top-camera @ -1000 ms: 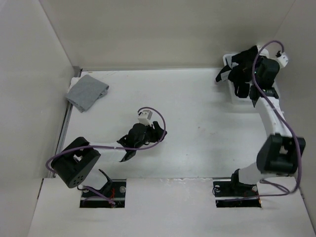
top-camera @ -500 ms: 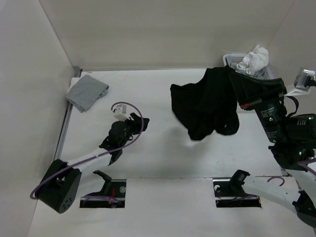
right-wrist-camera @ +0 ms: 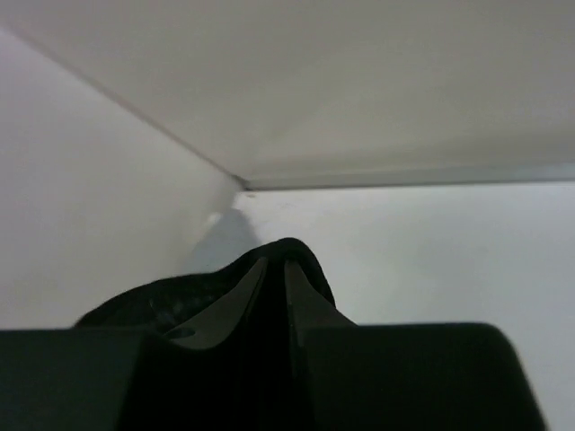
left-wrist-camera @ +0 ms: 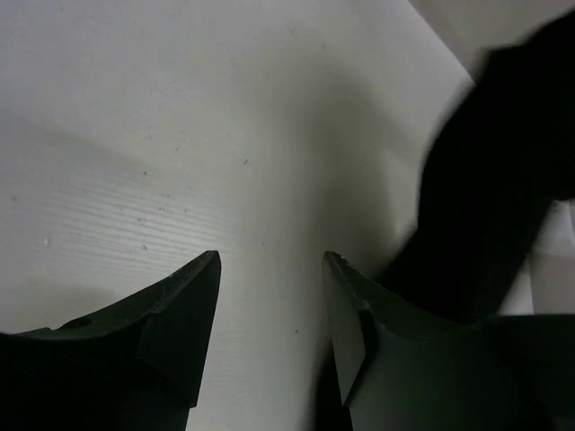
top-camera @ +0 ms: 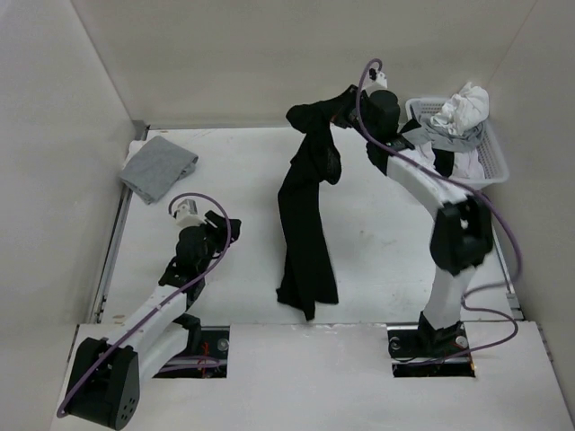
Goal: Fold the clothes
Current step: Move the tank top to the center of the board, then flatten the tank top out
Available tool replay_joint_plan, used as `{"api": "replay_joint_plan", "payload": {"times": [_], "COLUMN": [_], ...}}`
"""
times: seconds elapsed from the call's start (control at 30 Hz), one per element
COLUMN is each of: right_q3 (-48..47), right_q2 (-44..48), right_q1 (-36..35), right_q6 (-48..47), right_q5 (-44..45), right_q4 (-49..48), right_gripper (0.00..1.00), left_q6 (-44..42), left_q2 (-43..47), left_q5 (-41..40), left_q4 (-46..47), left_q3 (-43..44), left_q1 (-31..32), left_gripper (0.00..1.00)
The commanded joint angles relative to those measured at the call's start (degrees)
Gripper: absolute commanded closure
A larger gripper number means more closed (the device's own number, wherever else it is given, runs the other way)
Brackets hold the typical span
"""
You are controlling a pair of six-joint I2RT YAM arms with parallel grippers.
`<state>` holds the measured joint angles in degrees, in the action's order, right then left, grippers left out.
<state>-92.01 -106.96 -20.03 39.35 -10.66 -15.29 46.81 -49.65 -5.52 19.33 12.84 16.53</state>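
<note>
Limply, the soft black tank top [top-camera: 305,224] dangles from pinching right jaws; left jaws gape empty.

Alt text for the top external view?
Seen from above, the right gripper holds one end of a black tank top up at the far side of the table, the rest trailing in a long strip toward the near edge. The left gripper is open beside it; a grey folded garment and a basket of clothes sit in the far corners.

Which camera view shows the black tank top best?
Top external: the black tank top hangs stretched out, seen whole. Left wrist catches only a blurred dark part at its right edge; right wrist sees just bunched fabric up close.
</note>
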Motion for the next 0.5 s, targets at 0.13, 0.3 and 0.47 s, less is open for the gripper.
{"api": "replay_joint_plan", "payload": {"times": [0.13, 0.3, 0.47], "right_q3": [-0.76, 21.64, 39.85], "right_q2": [-1.97, 9.28, 19.84], "right_q1": [6.82, -0.03, -5.40], "right_q6": [1.80, -1.64, 0.19], "right_q5": [-5.61, 3.59, 12.04], "right_q4": [4.83, -0.68, -4.22], "right_gripper": [0.57, 0.66, 0.96], "left_q6": [-1.19, -1.98, -5.23], "left_q2": [-2.29, -8.17, -11.69], "left_q5": [-5.11, -5.56, -6.60], "left_q4": [-3.60, 0.00, -1.84], "left_q3": [-0.45, 2.00, 7.10], "left_q1": [5.30, 10.12, 24.44], "left_gripper": [0.53, 0.56, 0.74]}}
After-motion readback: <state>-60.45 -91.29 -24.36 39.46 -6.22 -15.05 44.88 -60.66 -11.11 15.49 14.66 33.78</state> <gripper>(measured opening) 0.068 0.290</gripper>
